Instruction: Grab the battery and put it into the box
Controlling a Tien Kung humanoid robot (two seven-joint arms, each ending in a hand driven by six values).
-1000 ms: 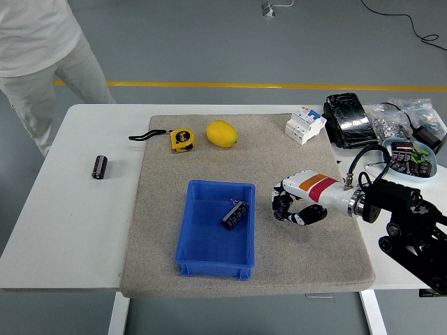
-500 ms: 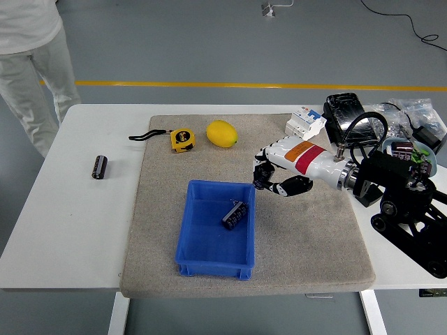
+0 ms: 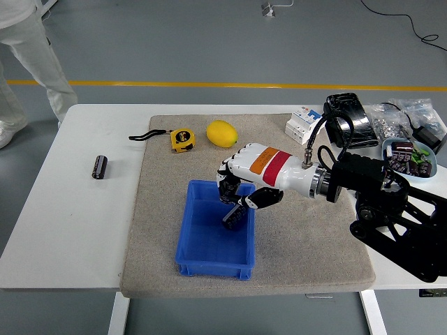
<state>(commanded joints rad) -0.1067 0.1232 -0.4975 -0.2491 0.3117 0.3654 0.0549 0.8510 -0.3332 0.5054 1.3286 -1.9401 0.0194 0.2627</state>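
Now right hand over box.

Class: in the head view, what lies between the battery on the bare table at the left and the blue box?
Nothing stands there. Between the battery and the box the head view shows only bare white table and then the grey mat's left edge strip.

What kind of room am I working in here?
Probably a lab or workshop test bay: bare grey floor with a yellow line, a white table holding a circuit breaker and bagged parts.
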